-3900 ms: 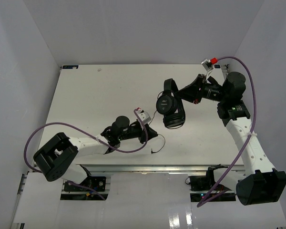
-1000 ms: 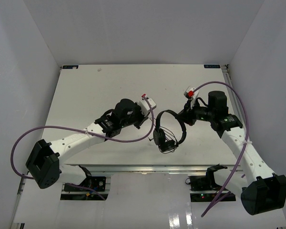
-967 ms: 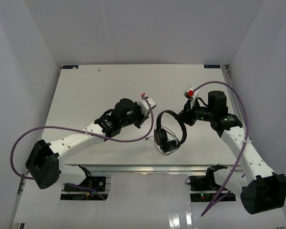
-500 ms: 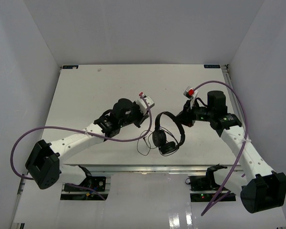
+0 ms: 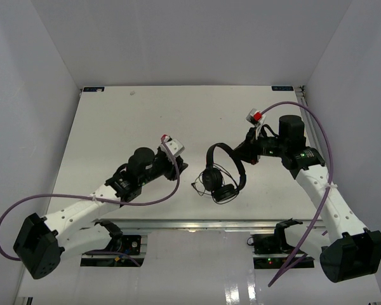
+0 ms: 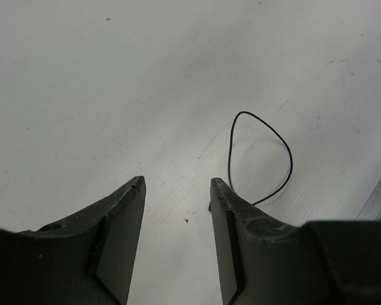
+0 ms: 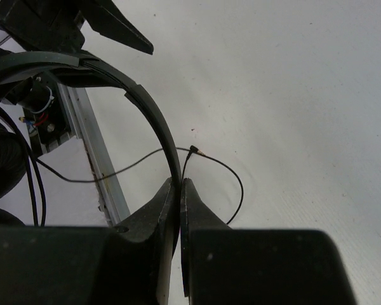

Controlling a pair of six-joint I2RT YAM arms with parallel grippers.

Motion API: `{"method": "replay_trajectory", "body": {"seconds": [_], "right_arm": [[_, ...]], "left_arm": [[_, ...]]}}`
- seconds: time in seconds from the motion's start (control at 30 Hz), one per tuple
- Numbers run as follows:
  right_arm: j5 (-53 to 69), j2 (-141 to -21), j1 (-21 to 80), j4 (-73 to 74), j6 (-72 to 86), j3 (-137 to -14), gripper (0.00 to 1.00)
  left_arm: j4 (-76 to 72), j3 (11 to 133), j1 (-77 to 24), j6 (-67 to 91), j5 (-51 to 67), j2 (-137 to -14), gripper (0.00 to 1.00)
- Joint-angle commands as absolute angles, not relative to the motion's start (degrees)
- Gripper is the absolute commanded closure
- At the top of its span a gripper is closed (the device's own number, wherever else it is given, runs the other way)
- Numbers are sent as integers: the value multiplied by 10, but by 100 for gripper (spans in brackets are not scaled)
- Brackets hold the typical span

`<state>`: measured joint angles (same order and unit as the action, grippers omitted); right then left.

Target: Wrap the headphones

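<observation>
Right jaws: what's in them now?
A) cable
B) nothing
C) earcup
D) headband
D: the right wrist view shows the right jaws pinched shut on the thin curved headband, with the cable running loose behind it.

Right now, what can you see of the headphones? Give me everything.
The headphones are small, black and look plastic: a thin curved headband and two round padded earcups close together at the near end. The right gripper is shut on the headband. The thin black cable trails left in loose loops on the table, its plug free. Whether the earcups rest on the table is unclear.
</observation>
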<state>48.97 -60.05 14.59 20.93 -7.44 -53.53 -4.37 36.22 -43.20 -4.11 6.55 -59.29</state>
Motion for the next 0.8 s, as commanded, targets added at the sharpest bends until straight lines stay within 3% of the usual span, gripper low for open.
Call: {"method": "replay_trajectory", "body": {"seconds": [0.0, 0.27, 0.37, 0.53, 0.77], "right_arm": [[520, -604, 142, 196, -49, -572, 92], [516, -620, 140, 192, -43, -582, 92], [524, -629, 140, 189, -29, -596, 92], [531, -641, 140, 186, -9, -620, 92], [547, -656, 140, 183, 22, -640, 92]], "left_arm": [[-82, 297, -429, 23, 78, -486, 39], [-91, 223, -429, 79, 192, -384, 22], [-160, 188, -431, 107, 240, -400, 4], [-314, 130, -445, 102, 258, -443, 2], [-383, 148, -484, 18, 227, -552, 2]]}}
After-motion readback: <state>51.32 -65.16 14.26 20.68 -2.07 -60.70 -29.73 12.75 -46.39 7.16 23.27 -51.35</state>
